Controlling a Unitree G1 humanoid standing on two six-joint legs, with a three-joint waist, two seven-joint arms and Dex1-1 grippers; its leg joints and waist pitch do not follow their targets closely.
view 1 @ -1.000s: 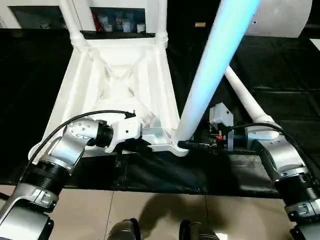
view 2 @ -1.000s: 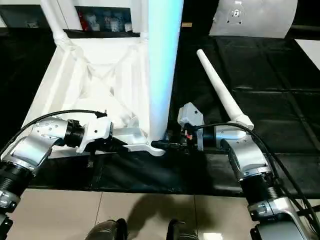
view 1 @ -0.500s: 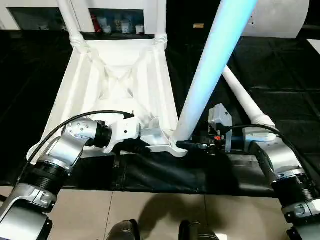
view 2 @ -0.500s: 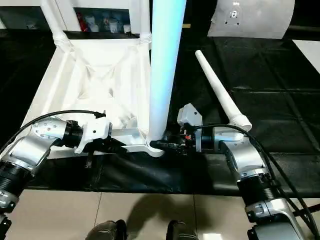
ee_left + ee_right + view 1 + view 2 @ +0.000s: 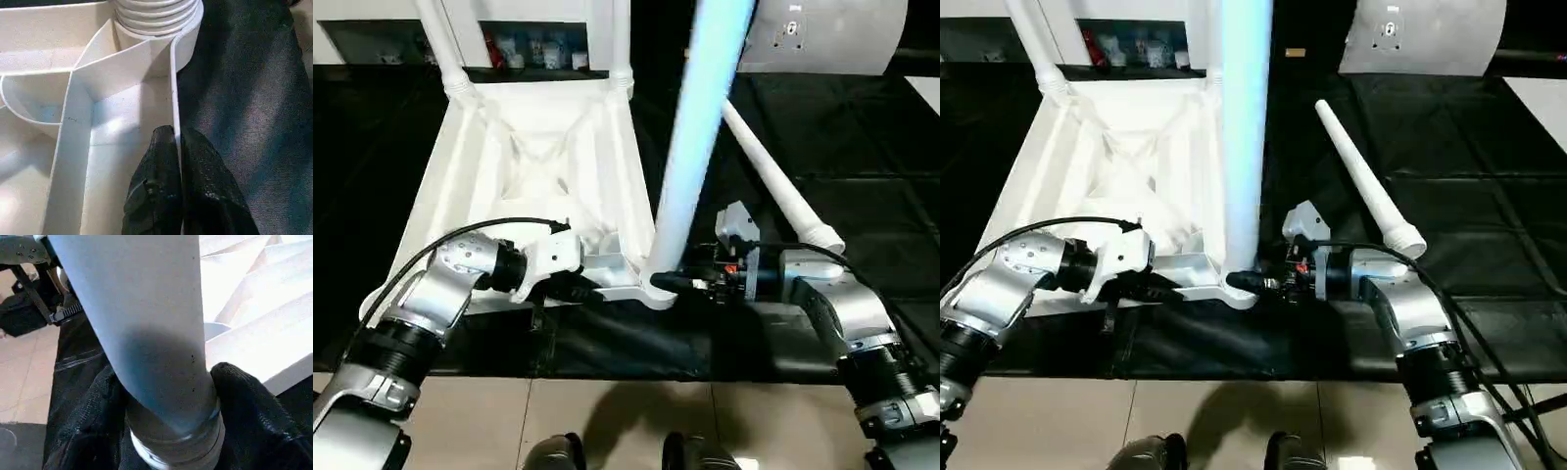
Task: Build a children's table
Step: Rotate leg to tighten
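The children's table (image 5: 538, 166) lies upside down on the black table (image 5: 862, 127). The left hand (image 5: 177, 147) pinches its near rim, and the right hand (image 5: 171, 396) clamps the base of the third leg (image 5: 690, 157) at the near corner socket. Keep that leg upright while twisting, or the threads may cross. A spare leg (image 5: 1356, 181) lies just beside.

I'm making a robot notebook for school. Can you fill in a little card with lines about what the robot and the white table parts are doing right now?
table top: upside down on the black sheet-covered workbench, ribbed side up
far corners: two legs already in, one at
near corner: third leg standing upright in its socket
right gripper: clamped round that leg's base
left gripper: pinching the table top's rim
spare leg: lying on the workbench, apart from the table top
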